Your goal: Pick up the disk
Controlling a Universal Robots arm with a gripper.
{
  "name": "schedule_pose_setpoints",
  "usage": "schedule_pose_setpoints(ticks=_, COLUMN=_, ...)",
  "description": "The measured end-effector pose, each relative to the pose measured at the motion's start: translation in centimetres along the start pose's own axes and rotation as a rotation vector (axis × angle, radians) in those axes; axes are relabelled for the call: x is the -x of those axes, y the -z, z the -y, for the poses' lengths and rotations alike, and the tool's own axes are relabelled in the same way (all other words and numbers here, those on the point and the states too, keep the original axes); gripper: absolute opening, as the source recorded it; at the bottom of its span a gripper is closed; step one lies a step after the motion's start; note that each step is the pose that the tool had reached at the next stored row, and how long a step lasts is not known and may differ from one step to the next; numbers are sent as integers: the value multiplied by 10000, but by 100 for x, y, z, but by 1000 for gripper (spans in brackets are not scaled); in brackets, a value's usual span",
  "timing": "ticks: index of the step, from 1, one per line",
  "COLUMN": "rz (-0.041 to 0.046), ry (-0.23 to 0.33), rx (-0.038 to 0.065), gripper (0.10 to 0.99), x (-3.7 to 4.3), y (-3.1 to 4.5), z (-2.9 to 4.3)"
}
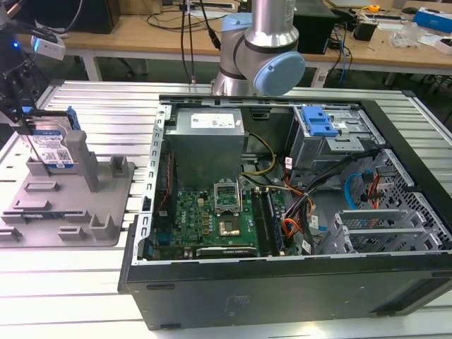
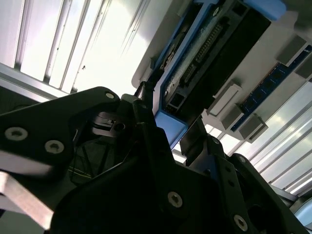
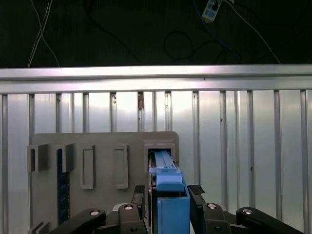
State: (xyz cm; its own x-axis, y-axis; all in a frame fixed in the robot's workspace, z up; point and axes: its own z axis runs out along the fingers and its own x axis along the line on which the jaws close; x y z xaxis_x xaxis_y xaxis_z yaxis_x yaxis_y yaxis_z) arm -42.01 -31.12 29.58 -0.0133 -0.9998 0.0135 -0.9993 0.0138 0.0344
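Grasp stage — the disk (image 1: 53,147) is seen upright in the grey holder (image 1: 106,212), straddled by the end effector (image 3: 167,192); whether it is clamped cannot be told. A firm squeeze and a straight pull out are judged necessary.

I watched bright glare run along the slats of the ribbed metal table (image 1: 99,106). Behind the table stood a long wooden workbench (image 1: 141,32) on white legs (image 1: 90,67), littered with cables (image 1: 185,39) and small boxes (image 1: 431,18). Past the table's edge the floor (image 3: 122,34) lay dark, loose wires (image 3: 41,27) trailing across it.
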Motion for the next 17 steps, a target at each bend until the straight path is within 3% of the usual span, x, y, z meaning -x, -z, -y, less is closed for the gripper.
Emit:
schedule_pose_setpoints(ticks=9, rz=-1, ry=1, rx=1, gripper=471, x=1, y=-5, z=-5)
schedule_pose_setpoints(ticks=10, rz=-3, ry=1, rx=1, gripper=392, x=1, y=-6, z=-5)
schedule_pose_setpoints(ticks=17, rz=-1, ry=1, rx=2, gripper=369, x=1, y=-12, z=-8)
